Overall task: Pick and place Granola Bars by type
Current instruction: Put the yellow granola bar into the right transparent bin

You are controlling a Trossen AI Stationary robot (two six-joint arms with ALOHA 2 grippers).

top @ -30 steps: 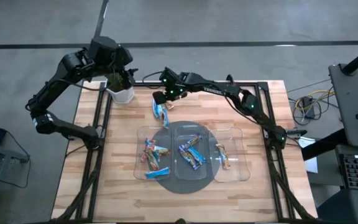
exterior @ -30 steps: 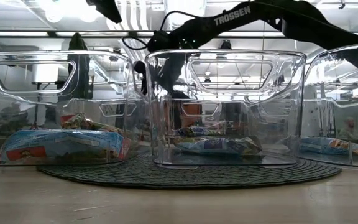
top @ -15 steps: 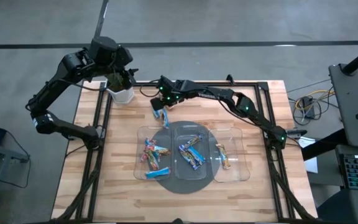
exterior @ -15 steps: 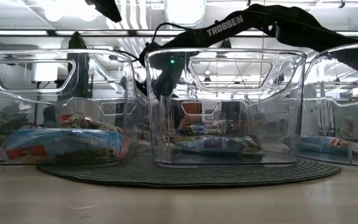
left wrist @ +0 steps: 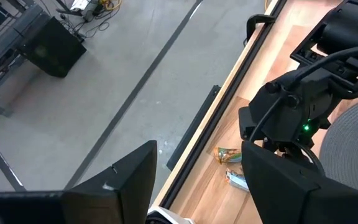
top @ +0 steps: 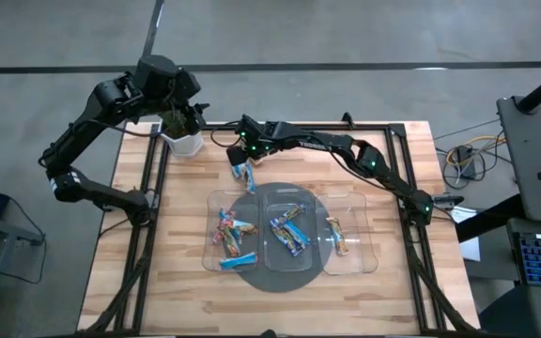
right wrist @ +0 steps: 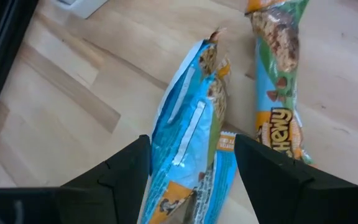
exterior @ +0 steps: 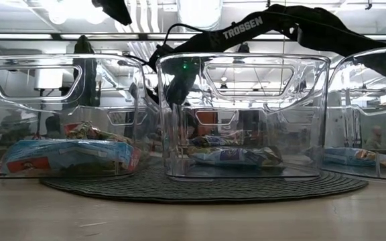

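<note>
High view: right end effector (top: 243,161) is down over the loose granola bars (top: 244,172) on the worktop (top: 177,282), just behind the left clear tray. Right wrist view shows its fingers (right wrist: 124,169) spread apart, straddling a light blue bar (right wrist: 188,158) without closing on it; a second bar with a green, blue and orange wrapper (right wrist: 279,106) lies just beside the blue one, outside the far finger. Three clear trays sit side by side on a round dark mat (top: 269,279): left tray (top: 212,253) holds multicoloured and blue bars, middle tray holds mostly blue bars, right tray (top: 363,253) holds a couple of tan-orange ones. Left end effector (top: 178,120) hangs over a white cup (top: 183,143) at the worktop's far corner, well away from the trays; its fingers (left wrist: 120,186) are apart and hold nothing.
</note>
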